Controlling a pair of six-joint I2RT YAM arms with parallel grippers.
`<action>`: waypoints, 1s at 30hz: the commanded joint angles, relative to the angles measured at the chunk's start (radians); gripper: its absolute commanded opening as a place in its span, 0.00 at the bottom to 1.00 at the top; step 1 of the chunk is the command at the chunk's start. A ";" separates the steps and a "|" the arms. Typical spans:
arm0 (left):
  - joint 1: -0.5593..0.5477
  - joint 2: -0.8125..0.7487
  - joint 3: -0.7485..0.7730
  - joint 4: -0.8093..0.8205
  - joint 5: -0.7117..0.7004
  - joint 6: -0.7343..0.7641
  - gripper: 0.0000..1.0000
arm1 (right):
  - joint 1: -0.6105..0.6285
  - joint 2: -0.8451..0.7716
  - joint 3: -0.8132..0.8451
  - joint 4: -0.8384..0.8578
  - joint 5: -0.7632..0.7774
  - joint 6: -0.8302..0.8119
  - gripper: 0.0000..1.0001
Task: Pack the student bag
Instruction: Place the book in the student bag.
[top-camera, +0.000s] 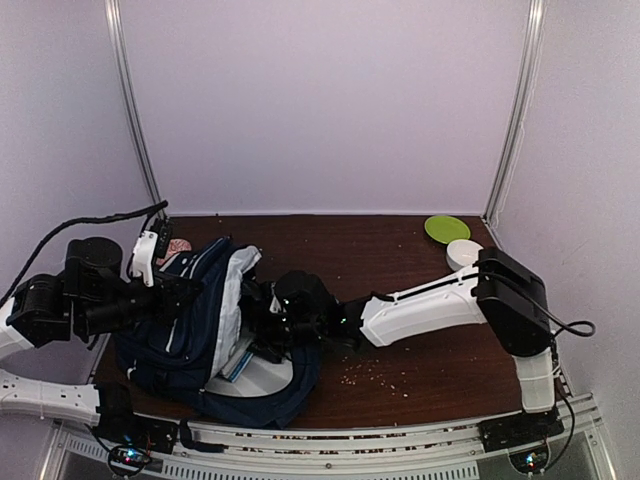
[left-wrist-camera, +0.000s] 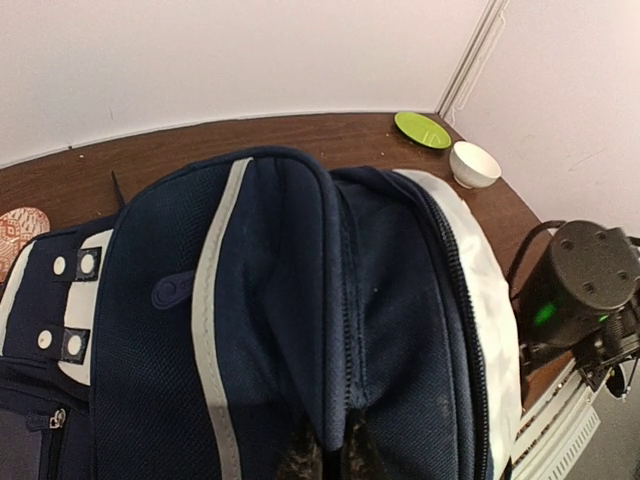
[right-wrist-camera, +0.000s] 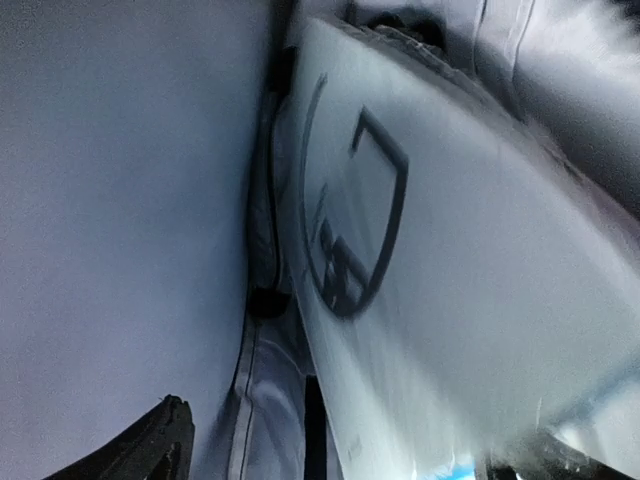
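The navy student bag (top-camera: 190, 330) lies on its side at the left of the brown table, its opening facing right. My left gripper (top-camera: 195, 295) is shut on a fold of the bag's navy top fabric by the zip (left-wrist-camera: 325, 455) and holds it up. My right gripper (top-camera: 262, 325) is reached inside the opening. In the right wrist view its jaws stand wide apart (right-wrist-camera: 335, 460), with the light grey lining (right-wrist-camera: 120, 200) on the left and a white book with a dark logo (right-wrist-camera: 450, 250) on the right. I cannot tell whether the fingers touch the book.
A green plate (top-camera: 447, 228) and a white bowl (top-camera: 463, 253) stand at the far right corner. A pink patterned item (top-camera: 172, 262) lies behind the bag. Crumbs (top-camera: 370, 375) are scattered near the front middle. Walls close in on three sides.
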 joint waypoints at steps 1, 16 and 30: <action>-0.002 -0.066 0.067 0.290 -0.087 0.027 0.00 | 0.004 -0.180 0.036 -0.249 0.096 -0.187 0.98; -0.002 -0.082 0.074 0.082 -0.141 0.026 0.00 | -0.045 -0.549 -0.113 -0.597 0.283 -0.532 0.94; -0.002 0.061 0.136 -0.353 -0.070 -0.135 0.68 | -0.363 -0.491 -0.356 -0.464 0.266 -0.800 0.92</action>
